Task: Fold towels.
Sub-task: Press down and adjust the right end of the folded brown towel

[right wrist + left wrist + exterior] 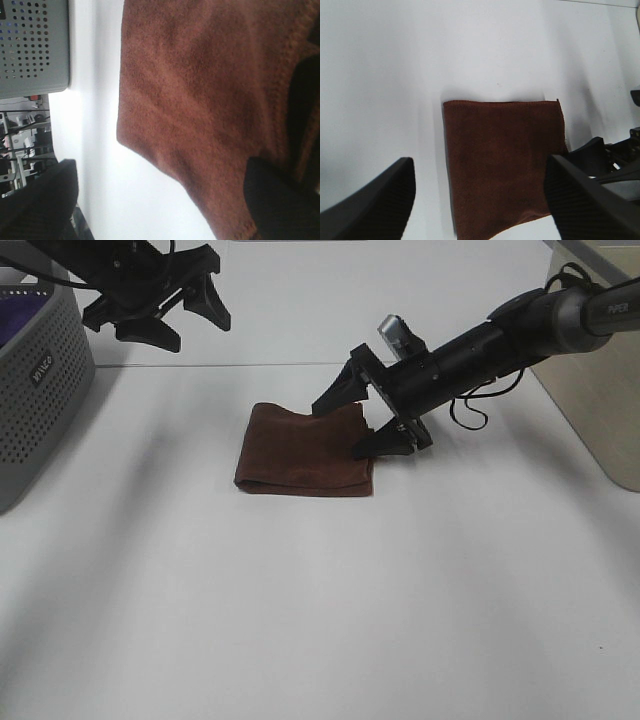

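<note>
You have a plain white matte tabletop (300, 620) filling almost the whole high view. It is evenly lit from above, and only soft, blurred grey shadows lie across it. A thin straight seam (250, 364) crosses its far part from side to side. At your left edge a grey perforated plastic basket (40, 390) stands on the table, with a small label on its wall. At the right edge you see the corner of a beige smooth-sided cabinet (600, 410), cut off by the frame; you cannot tell whether it rests on the table or beside it. In the right wrist view, a dim clutter of racks and cables (22, 135) shows beyond the table, too blurred to name.
</note>
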